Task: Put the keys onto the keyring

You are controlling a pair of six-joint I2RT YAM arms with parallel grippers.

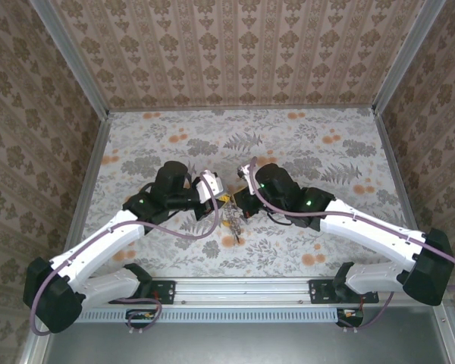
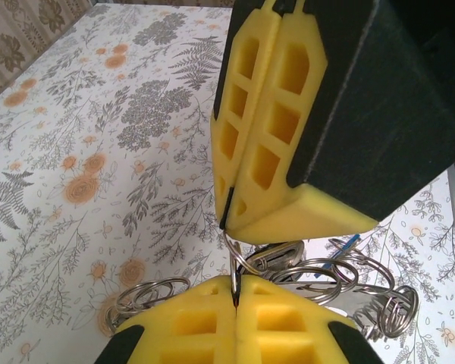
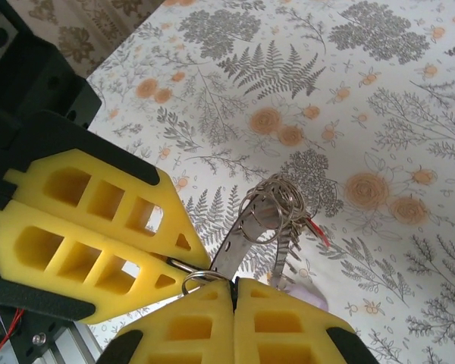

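Both grippers meet over the middle of the table. My left gripper [image 1: 223,200] [image 2: 235,294] is shut, its yellow fingertips pinching a thin silvery ring of the keyring [image 2: 241,262]. My right gripper [image 1: 241,203] [image 3: 233,287] is also shut, gripping the same keyring [image 3: 205,276] tip to tip with the left. In the left wrist view the right gripper [image 2: 227,221] comes down from above. In the right wrist view the left gripper [image 3: 199,264] comes in from the left. Several rings and the keys [image 3: 287,243] [image 2: 350,243] dangle below, showing a blue and a red bit. The hanging bundle [image 1: 232,226] reaches toward the tabletop.
The tabletop [image 1: 326,152] is covered in a fern and orange-flower print and is walled by patterned panels on three sides. An aluminium rail [image 1: 243,288] with both arm bases runs along the near edge.
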